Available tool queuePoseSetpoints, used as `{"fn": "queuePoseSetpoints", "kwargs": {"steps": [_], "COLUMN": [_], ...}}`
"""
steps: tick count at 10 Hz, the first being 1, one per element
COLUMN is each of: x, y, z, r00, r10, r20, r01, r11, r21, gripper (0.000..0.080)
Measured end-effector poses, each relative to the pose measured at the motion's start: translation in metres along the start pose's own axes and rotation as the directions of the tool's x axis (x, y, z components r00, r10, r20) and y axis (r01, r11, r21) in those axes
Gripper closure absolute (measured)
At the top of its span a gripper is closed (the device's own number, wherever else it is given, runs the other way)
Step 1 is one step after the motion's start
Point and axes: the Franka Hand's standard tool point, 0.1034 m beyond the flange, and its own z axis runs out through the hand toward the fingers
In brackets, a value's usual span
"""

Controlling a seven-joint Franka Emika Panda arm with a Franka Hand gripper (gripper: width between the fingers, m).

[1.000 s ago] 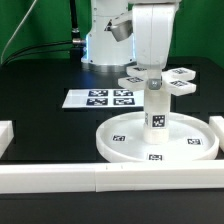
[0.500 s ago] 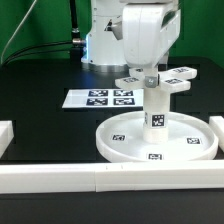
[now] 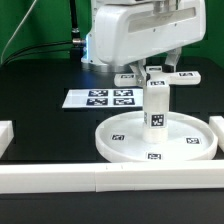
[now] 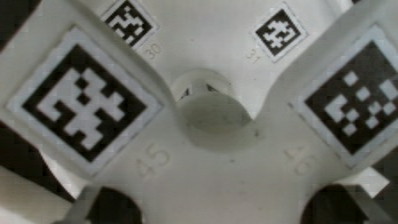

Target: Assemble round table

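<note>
**Fitting the cross-shaped piece onto the table leg**

Running along the bottom of the exterior view, a long white border bar (image 3: 110, 178) marks the near edge of the black table (image 3: 40, 125). Just behind it, lower right of centre, lies the large rimmed round disc (image 3: 120, 140). The thick cylindrical leg (image 3: 156, 105) stands upright from its middle. Above the leg's top, the cross-shaped four-arm piece (image 3: 158, 77) sits level, with the gripper (image 3: 156, 66) narrowed onto its centre from above. The wrist view shows the piece's hub (image 4: 210, 112) close up, between marker-bearing arms. Farther back, at centre left, the marker board (image 3: 99, 98) lies flat. The robot's white body fills the top of the frame.

The step in hand appears to be seating the cross piece on the leg. The next move likely calls for keeping the piece level and centred while turning or pressing it home; whether it is fully seated cannot be told.
</note>
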Motion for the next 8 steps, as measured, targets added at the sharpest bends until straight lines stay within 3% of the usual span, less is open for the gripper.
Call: {"fn": "queuePoseSetpoints", "kwargs": {"steps": [3,8], "x": [0.0008,0.001], "y": [-0.001,-0.0015], "z": [0.0005,0.0006], "r00": [0.953,0.826], "r10": [0.302,0.564], "r20": [-0.011,-0.008], "r01": [-0.302,-0.564], "r11": [0.953,0.826], "r21": [0.007,0.018], "gripper": [0.0358,0.0358]}}
